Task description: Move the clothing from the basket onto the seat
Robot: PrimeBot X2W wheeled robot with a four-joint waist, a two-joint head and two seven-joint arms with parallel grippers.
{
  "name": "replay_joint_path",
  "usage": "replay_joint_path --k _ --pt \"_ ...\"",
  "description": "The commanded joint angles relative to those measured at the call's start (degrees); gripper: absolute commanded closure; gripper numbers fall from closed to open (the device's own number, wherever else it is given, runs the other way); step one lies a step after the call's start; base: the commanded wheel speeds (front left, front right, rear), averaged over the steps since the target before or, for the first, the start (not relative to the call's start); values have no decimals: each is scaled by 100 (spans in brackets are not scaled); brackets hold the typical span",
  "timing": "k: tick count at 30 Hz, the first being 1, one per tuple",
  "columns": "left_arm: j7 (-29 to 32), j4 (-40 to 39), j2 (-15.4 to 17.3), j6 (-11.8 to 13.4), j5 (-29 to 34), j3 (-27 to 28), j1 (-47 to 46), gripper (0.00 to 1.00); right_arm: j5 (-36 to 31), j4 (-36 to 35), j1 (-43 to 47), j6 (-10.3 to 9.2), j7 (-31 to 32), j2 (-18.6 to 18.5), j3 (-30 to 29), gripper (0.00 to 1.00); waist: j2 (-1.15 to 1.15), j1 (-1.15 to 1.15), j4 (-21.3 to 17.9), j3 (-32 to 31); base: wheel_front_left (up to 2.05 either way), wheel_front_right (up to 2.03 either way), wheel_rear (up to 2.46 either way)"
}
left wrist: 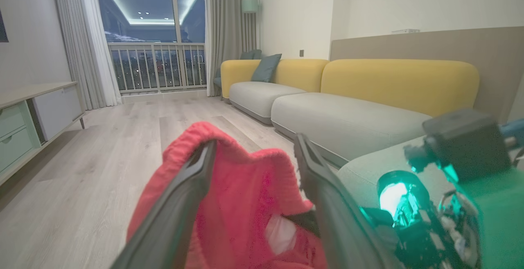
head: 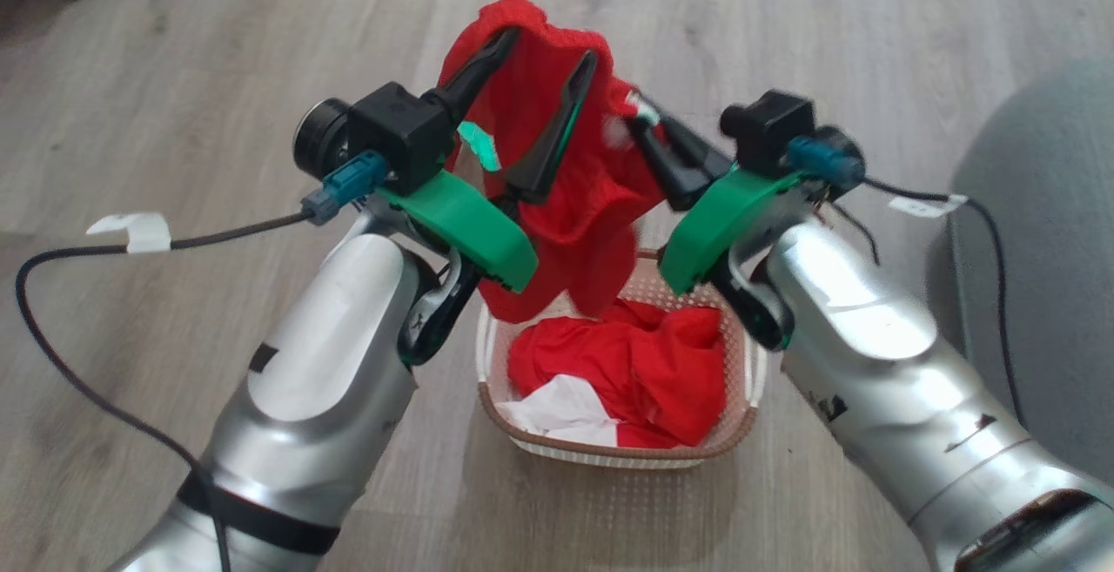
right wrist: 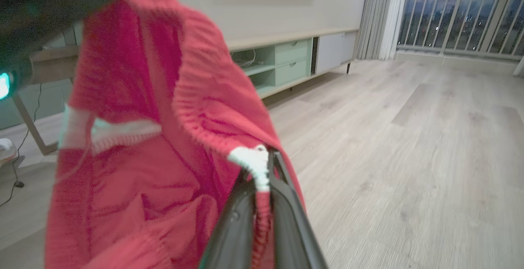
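Note:
A red garment (head: 557,180) with white trim hangs in the air above the basket (head: 609,452). My right gripper (head: 642,117) is shut on its edge; in the right wrist view the fingers (right wrist: 282,203) pinch a white-tipped hem (right wrist: 254,161). My left gripper (head: 550,48) stands open, its two fingers spread against the cloth, and the ribbed band (left wrist: 229,138) drapes over one fingertip (left wrist: 209,146). More red clothing (head: 661,363) with a white panel lies in the cream basket on the floor. The grey seat (head: 1044,189) is at the right.
Wooden floor (head: 218,76) surrounds the basket. Black cables (head: 104,250) trail from both wrists. A yellow-backed sofa (left wrist: 368,80) lies beyond the seat, and a low cabinet (right wrist: 294,60) lines the far wall.

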Motion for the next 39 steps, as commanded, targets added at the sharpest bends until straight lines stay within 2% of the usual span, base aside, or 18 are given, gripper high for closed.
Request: replay_joint_path --k 1,7,16,26,34,39 --pt "-51 -122 153 -2 28 209 -152 0 -106 -258 -126 -1 -36 101 -157 100 0 0 -147 49 0 0 0" --pt "-62 78 361 -58 91 118 -73 0 -544 -754 12 -1 -36 101 -865 100 0 0 -620 153 0 0 0" --pt "-76 172 651 -114 84 218 222 0 -1081 -1520 207 -1 -36 101 -1788 100 0 0 -1646 253 0 0 0" --pt "-78 -65 818 -143 203 552 680 0 -1297 -2032 328 -1 -36 101 -2108 100 0 0 -2839 262 0 0 0" --pt "-78 -177 781 -154 293 774 891 0 -1359 -2215 498 -1 -36 101 -2161 100 0 0 -3670 209 0 0 0" --pt "-78 -164 710 -162 358 735 939 0 -1494 -2302 616 -1 -36 101 -2423 100 0 0 -3884 254 0 0 0"
